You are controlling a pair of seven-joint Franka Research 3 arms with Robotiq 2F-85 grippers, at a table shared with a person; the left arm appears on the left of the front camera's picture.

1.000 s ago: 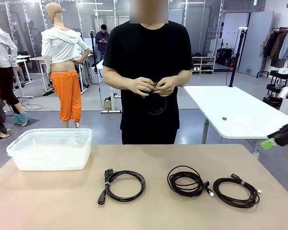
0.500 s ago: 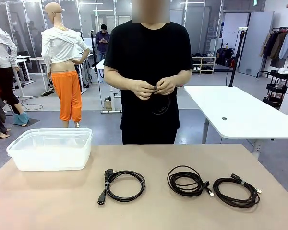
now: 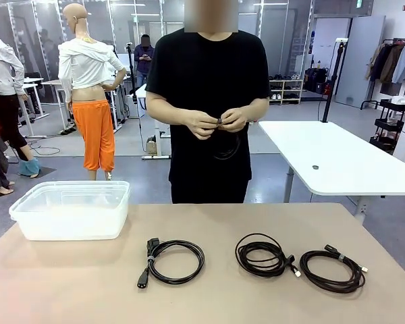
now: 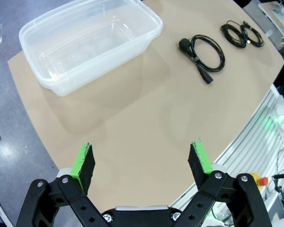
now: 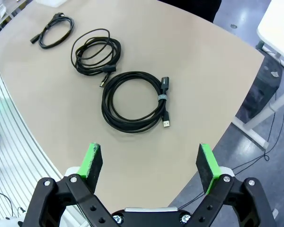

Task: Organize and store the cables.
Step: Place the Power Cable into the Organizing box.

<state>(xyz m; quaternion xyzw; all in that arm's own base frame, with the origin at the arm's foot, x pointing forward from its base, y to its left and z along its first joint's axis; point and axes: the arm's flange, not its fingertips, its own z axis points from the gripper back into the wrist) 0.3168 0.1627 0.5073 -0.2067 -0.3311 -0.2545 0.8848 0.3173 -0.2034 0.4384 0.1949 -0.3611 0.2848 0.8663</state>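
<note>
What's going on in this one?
Across the table, a person's hands are fiddling with a black cable at chest height. Three coiled cables lie on the table, and the clear bin has nothing in it. The left gripper and right gripper hang open above the table, holding nothing.

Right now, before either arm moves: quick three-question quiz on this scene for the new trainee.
1. Multiple choice: how many coiled cables lie on the table? A) two B) three C) five
2. True or false: the clear bin already holds a cable.
3. One word: are the left pincer and right pincer open or shut?

Key: 1 B. 2 False, the bin is empty. 3 Open, both.
</note>
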